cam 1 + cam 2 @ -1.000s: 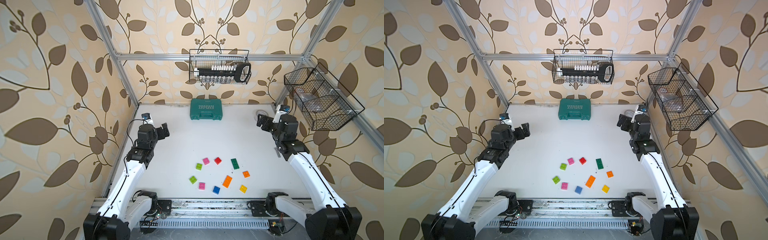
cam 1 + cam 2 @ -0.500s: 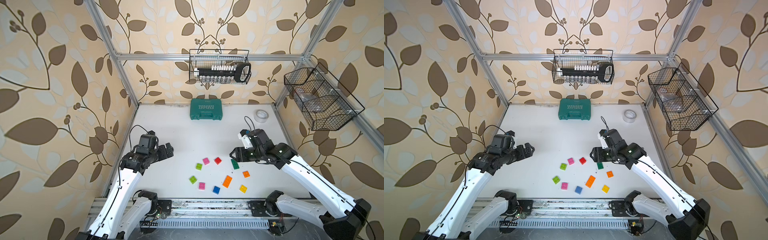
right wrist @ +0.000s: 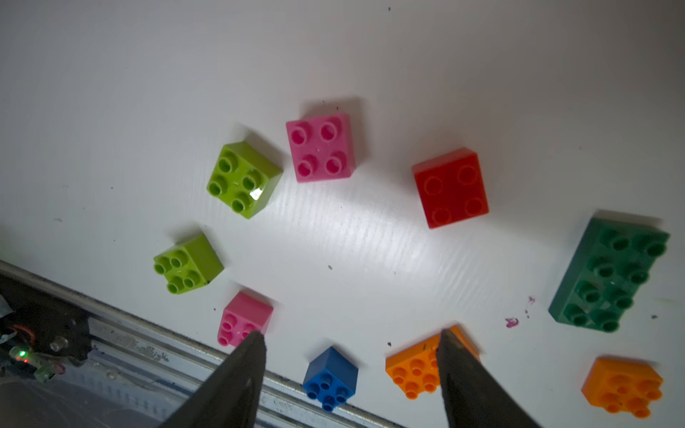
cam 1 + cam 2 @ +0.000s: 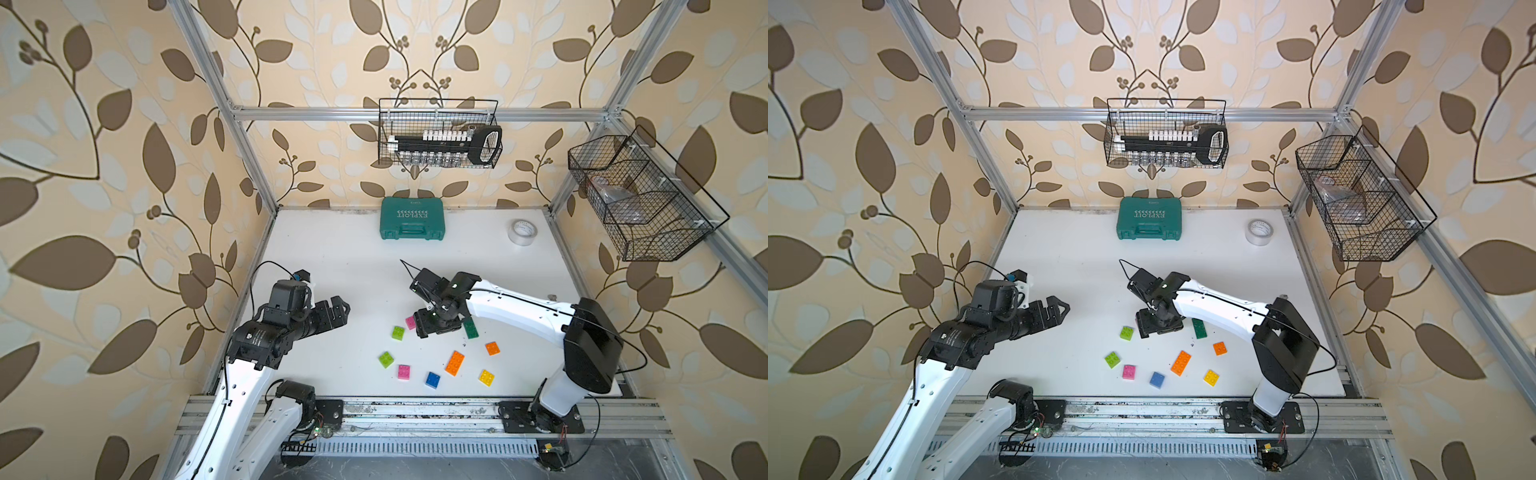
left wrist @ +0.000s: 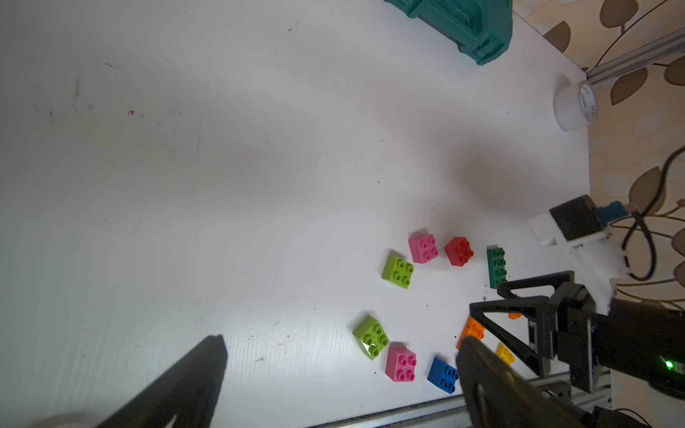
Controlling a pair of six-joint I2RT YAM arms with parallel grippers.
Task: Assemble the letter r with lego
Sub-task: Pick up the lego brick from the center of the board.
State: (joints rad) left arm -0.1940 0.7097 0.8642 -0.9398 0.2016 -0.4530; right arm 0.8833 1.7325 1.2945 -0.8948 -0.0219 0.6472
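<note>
The lego bricks lie loose on the white table near its front edge. In the right wrist view I see a red brick (image 3: 450, 188), a pink one (image 3: 320, 147), a lime one (image 3: 242, 179), a long dark green one (image 3: 609, 274), a blue one (image 3: 330, 374) and a long orange one (image 3: 419, 367). In a top view my right gripper (image 4: 436, 324) hovers over the group's far side, hiding the red brick and part of a pink brick (image 4: 410, 322). Its jaws are open and empty (image 3: 352, 333). My left gripper (image 4: 338, 309) stands wide open to the left of the bricks, above bare table.
A teal tool case (image 4: 412, 218) lies against the back wall and a roll of tape (image 4: 522, 232) sits at the back right. Wire baskets hang on the back wall (image 4: 440, 133) and on the right wall (image 4: 640, 199). A metal rail (image 4: 415, 409) borders the table's front edge.
The right arm has swung in from the table's side toward the middle, and the left gripper has moved toward the front. The right gripper has come down over the bricks and narrowed a little. The tape roll has come into view.
</note>
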